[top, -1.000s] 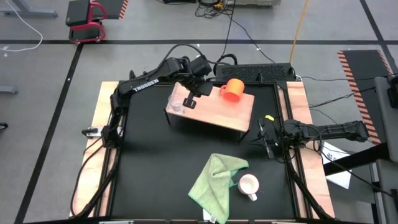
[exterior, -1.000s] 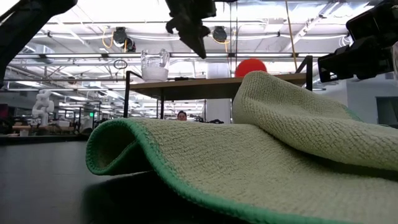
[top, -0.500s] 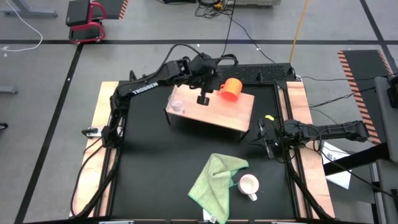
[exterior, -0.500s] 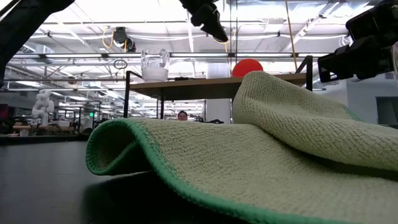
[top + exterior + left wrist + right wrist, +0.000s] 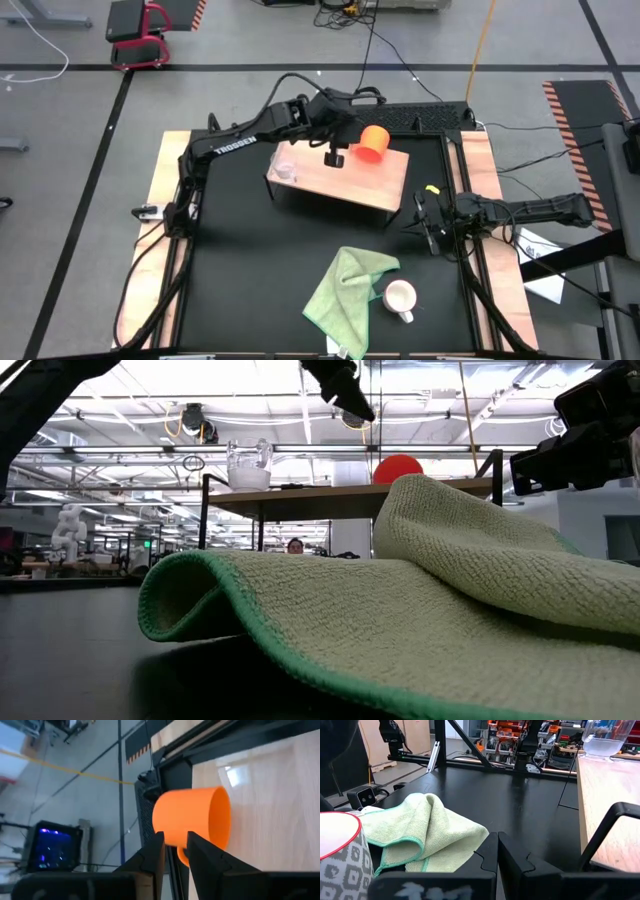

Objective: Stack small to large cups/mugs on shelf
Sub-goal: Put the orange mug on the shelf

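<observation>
The light-wood shelf (image 5: 350, 185) stands at the table's far middle. A small clear glass cup (image 5: 285, 170) stands on its left end and also shows in the low view (image 5: 248, 465). An orange mug (image 5: 372, 142) rests on the shelf's far right part, seemingly on its side. A white mug (image 5: 400, 297) stands on the table near the front, beside the green cloth (image 5: 350, 290). My left gripper (image 5: 335, 155) hovers above the shelf just left of the orange mug (image 5: 192, 817), its fingers a little apart and empty. My right gripper (image 5: 425, 222) is shut and empty near the shelf's right near corner.
The green cloth (image 5: 450, 590) lies bunched in the front middle and fills much of the low view. A black power strip (image 5: 410, 118) and cables lie behind the shelf. Wooden side strips (image 5: 165, 200) edge the black tabletop. A person shows far off in the room (image 5: 293, 546).
My left gripper has gone toward the table's right edge along the shelf, from near the glass cup toward the orange mug, rising a little. The orange mug has shifted slightly to the left; the glass cup, the white mug and the cloth have stayed where they were.
</observation>
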